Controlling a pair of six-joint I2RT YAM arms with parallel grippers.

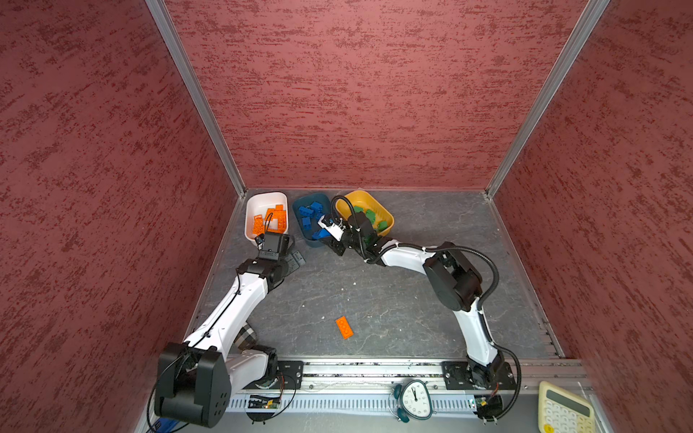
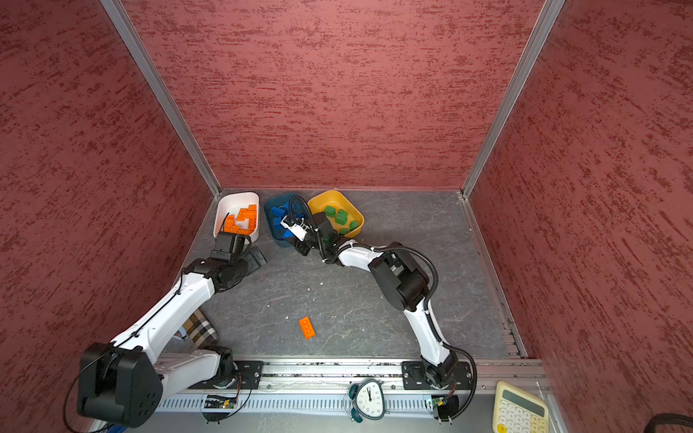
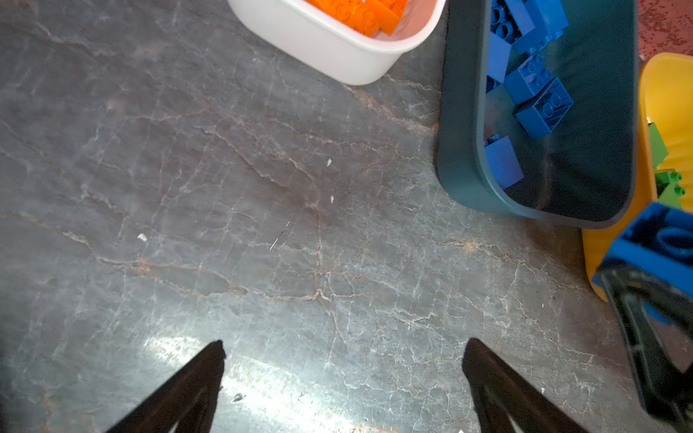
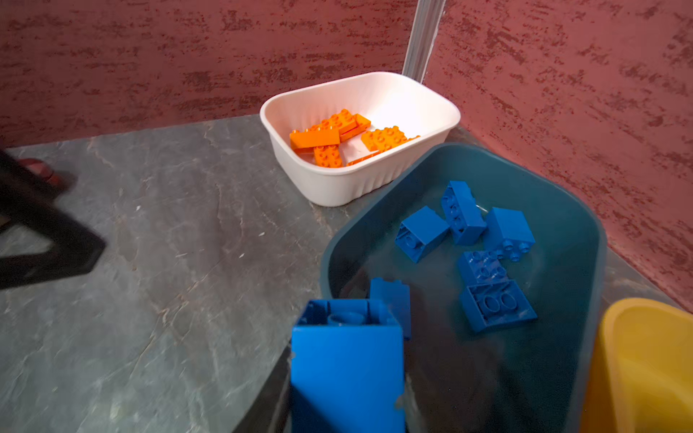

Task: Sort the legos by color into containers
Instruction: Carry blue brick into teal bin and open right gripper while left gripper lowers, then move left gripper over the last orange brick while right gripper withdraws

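Three tubs stood just ahead of the claws: a white tub [image 4: 337,187] holding orange legos [image 4: 318,138], a teal tub [image 4: 327,262] holding blue legos [image 4: 463,215], and a yellow tub [image 4: 637,356] holding green legos [image 2: 339,216]. The right claw [image 4: 347,393] pinched a blue brick [image 4: 347,360] at the teal tub's near rim. The left claw [image 3: 343,348] was spread wide with nothing between its fingers, over the bare table [image 1: 412,300] and short of the white tub. One orange brick [image 1: 344,327] lay flat, well behind both claws.

We see left gripper [image 3: 345,348] wide apart over table [image 3: 225,187] | white tub [image 3: 337,48]: orange bricks [image 3: 367,15] | teal tub [image 3: 461,131]: blue bricks [image 3: 532,78]
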